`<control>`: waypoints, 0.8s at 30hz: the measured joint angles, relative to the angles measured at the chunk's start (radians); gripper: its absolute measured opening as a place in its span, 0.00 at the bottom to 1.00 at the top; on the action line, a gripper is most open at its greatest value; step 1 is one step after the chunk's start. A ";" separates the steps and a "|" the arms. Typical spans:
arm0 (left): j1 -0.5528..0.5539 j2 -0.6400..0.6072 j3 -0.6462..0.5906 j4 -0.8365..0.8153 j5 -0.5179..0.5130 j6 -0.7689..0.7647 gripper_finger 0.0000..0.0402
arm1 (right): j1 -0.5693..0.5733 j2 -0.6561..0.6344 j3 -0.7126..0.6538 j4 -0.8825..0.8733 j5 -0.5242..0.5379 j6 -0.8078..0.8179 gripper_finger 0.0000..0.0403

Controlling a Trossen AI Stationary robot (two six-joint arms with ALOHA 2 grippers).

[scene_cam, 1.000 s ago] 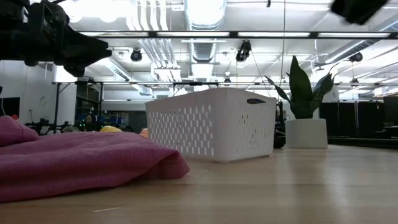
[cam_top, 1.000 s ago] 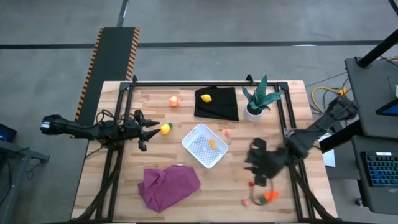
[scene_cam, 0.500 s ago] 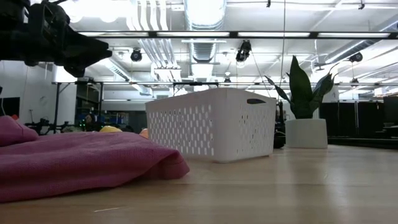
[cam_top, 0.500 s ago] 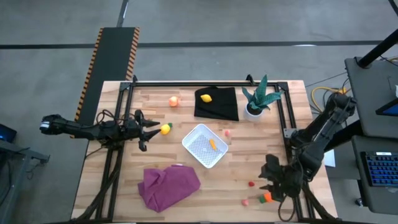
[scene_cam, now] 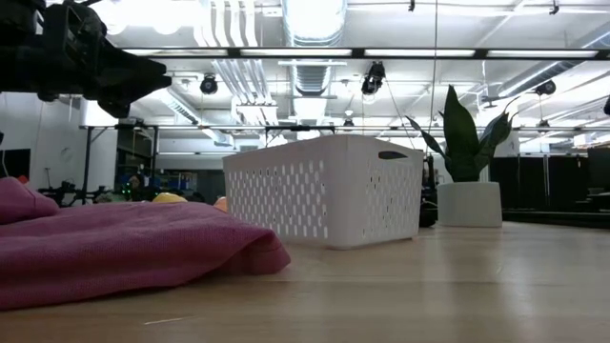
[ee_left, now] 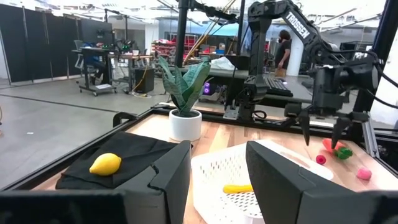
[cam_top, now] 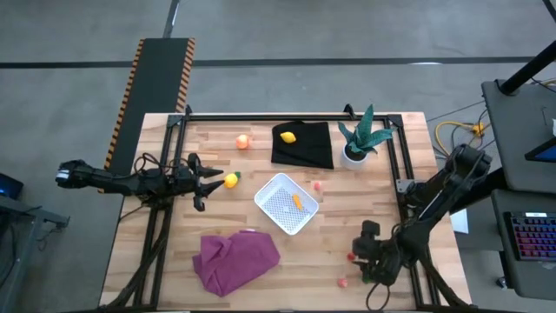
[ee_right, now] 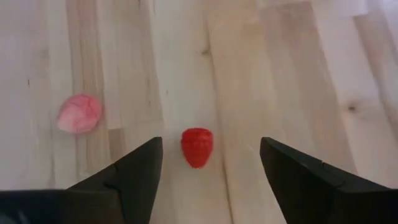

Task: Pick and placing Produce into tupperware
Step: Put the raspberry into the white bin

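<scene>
My right gripper (ee_right: 210, 180) is open and hovers above the table's near right part, its fingers on either side of a small red piece (ee_right: 197, 147) without touching it. A pink piece (ee_right: 79, 114) lies beside it. The left wrist view shows this gripper (ee_left: 323, 134) with the orange carrot (ee_left: 336, 149) close behind it. The white tupperware (cam_top: 280, 207) sits mid-table with a yellow-orange piece (cam_top: 297, 202) inside. My left gripper (cam_top: 208, 178) is open, held level at the left, with a yellow-orange fruit (cam_top: 230, 180) just off its fingertips. A lemon (cam_top: 287, 136) lies on the black cloth.
A purple cloth (cam_top: 234, 259) is heaped near the near edge, left of centre. The black cloth (cam_top: 304, 143) and the potted plant (cam_top: 358, 143) stand at the far side. A peach ball (cam_top: 243, 141) and a pink piece (cam_top: 318, 184) lie on bare wood.
My right gripper has moved toward the table's near edge and right, over the carrot, then back a little to the left, over the red piece. The left arm has kept still. No produce has moved.
</scene>
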 joint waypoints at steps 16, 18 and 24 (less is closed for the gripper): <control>0.000 -0.002 0.000 0.002 0.000 0.001 0.35 | -0.002 0.148 0.001 0.062 -0.010 0.004 0.62; 0.000 0.000 0.000 0.002 0.000 0.001 0.35 | -0.002 0.154 0.001 0.076 -0.009 0.004 0.61; 0.000 0.000 0.000 -0.001 0.000 0.002 0.35 | -0.002 0.161 0.002 0.092 -0.008 0.002 0.57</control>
